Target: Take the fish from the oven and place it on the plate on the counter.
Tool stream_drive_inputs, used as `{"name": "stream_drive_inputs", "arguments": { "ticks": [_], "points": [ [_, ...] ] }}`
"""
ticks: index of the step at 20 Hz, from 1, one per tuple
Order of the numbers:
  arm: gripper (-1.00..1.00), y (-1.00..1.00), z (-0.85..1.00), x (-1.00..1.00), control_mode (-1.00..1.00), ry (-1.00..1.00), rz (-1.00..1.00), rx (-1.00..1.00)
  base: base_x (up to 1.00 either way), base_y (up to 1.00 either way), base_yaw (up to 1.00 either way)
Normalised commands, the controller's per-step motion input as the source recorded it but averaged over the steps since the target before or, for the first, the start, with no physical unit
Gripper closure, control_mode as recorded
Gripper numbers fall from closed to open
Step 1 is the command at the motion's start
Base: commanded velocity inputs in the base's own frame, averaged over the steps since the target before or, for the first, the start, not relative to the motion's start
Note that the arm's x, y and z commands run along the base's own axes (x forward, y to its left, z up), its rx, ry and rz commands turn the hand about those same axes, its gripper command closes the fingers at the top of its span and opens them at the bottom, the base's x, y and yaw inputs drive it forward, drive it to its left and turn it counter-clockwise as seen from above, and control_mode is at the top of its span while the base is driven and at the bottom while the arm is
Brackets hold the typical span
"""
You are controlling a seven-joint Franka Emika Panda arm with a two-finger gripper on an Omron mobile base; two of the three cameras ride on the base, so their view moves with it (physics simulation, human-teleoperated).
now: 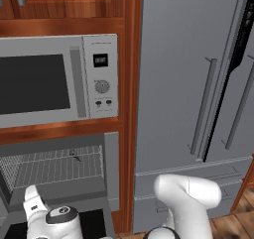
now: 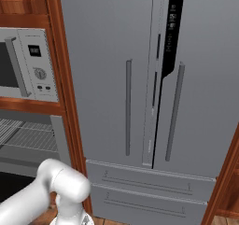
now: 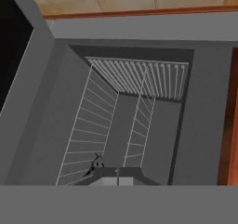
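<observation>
The oven (image 1: 59,168) stands open below the grey microwave (image 1: 59,79), its wire rack (image 1: 54,166) bare apart from the fish (image 1: 74,155). From the left base view, the fish is a tiny dark speck on the rack, towards the back and right of the middle. In the hand view it lies near the bottom, on the rack's wires just beside the finger tips: a slim, dark grey-black body with small fins, its finer shape too small to make out. The fingers (image 3: 117,175) are together, closed on nothing; I cannot tell whether they touch the fish. To the right of the oven stands a tall grey fridge (image 2: 140,88) with long bar handles, framed by reddish-brown wood.
</observation>
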Motion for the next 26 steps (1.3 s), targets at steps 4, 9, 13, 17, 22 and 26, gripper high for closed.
{"name": "stream_drive_inputs", "arguments": {
  "ticks": [4,9,13,17,22,26],
  "points": [
    [1.0,0.0,-0.16,0.46,-1.0,0.0,-0.23,0.0,0.0,0.0,0.0],
    [1.0,0.0,-0.15,0.56,-1.0,0.01,-0.19,0.0,0.0,0.0,0.0],
    [1.0,0.04,-0.01,0.43,-1.0,0.0,-0.06,0.0,0.0,0.0,0.0],
    [-1.0,0.11,0.0,0.48,-1.0,0.0,-0.04,-0.01,0.0,0.0,0.0],
    [-1.0,0.01,-0.1,0.58,-1.0,0.04,-0.03,-0.06,0.0,0.0,0.0],
    [-1.0,-0.15,-0.23,0.44,-1.0,0.17,0.0,-0.14,0.0,0.0,0.0]
  ]
}}
